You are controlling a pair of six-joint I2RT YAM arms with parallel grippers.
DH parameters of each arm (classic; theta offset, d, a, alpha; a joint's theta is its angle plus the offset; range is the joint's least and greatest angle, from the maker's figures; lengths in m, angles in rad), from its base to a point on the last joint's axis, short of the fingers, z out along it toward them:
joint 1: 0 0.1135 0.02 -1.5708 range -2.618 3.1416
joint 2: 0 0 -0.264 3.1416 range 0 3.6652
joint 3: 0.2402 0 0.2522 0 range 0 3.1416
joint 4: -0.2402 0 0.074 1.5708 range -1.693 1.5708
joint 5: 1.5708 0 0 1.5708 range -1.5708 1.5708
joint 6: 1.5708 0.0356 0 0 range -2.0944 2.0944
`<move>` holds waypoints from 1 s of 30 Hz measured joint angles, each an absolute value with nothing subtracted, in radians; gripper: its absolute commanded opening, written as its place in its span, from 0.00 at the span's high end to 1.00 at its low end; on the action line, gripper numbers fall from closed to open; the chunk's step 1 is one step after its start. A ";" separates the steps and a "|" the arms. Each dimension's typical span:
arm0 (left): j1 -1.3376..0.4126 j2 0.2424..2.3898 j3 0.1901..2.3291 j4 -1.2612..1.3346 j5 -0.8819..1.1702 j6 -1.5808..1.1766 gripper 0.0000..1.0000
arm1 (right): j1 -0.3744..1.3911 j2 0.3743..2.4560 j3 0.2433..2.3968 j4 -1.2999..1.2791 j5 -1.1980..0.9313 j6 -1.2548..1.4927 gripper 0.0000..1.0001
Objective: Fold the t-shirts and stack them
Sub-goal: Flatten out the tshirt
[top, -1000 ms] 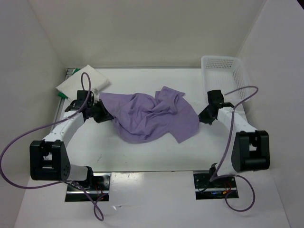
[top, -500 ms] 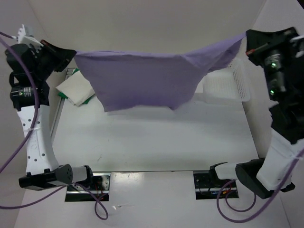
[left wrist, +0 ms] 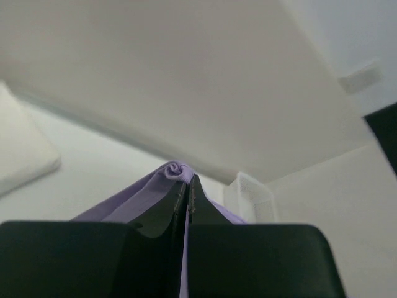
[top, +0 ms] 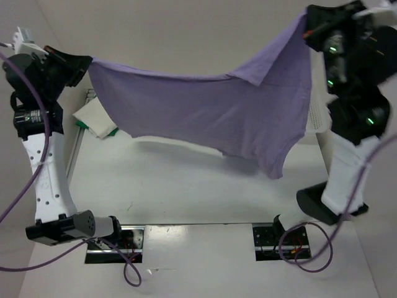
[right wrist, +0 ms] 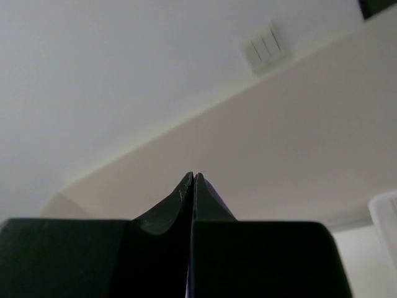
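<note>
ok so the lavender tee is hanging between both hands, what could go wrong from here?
Slip: the left hand and right hand each pinch only an edge of the pale lavender cloth t-shirt; the left wrist view shows just a small bunch at the tips.
Uneven lay: the right hand sits higher and a flap hangs low on the right, so it may land creased.
Its hem hangs clear of the folded white cloth t-shirt, but lowering could drag that.

— What have we changed?
— We lifted the lavender t-shirt (top: 205,118) off the tabletop (top: 186,192). 1 second ago it lay crumpled; now it hangs spread between left gripper (top: 84,62) and right gripper (top: 308,28).
— And since?
— We raised its right end higher.
</note>
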State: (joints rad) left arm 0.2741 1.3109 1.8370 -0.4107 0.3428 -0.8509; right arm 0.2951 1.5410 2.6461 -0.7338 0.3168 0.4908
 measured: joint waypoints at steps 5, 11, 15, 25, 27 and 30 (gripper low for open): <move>0.276 1.471 1.680 -0.381 0.333 -0.845 1.00 | 0.296 1.851 2.653 -0.726 0.291 0.458 1.00; 0.271 1.739 1.741 -0.401 0.324 -0.844 1.00 | 0.290 2.175 2.714 -0.775 0.247 0.461 1.00; 0.268 1.792 1.897 -0.427 0.326 -0.844 1.00 | 0.287 2.169 2.734 -0.753 0.228 0.495 1.00; 0.291 1.729 2.206 -0.323 0.326 -0.859 1.00 | 0.281 1.882 2.790 -0.529 0.222 0.530 1.00; 0.295 1.707 2.175 -0.287 0.327 -0.867 1.00 | 0.281 1.823 2.770 -0.515 0.224 0.529 1.00; 0.296 1.668 2.063 -0.263 0.332 -0.868 1.00 | 0.281 1.730 2.654 -0.512 0.225 0.526 1.00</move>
State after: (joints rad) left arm 0.2962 1.6676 2.0628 -0.2630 0.3325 -0.8684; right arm 0.2806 1.7298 2.6537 -0.5117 0.2249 0.5262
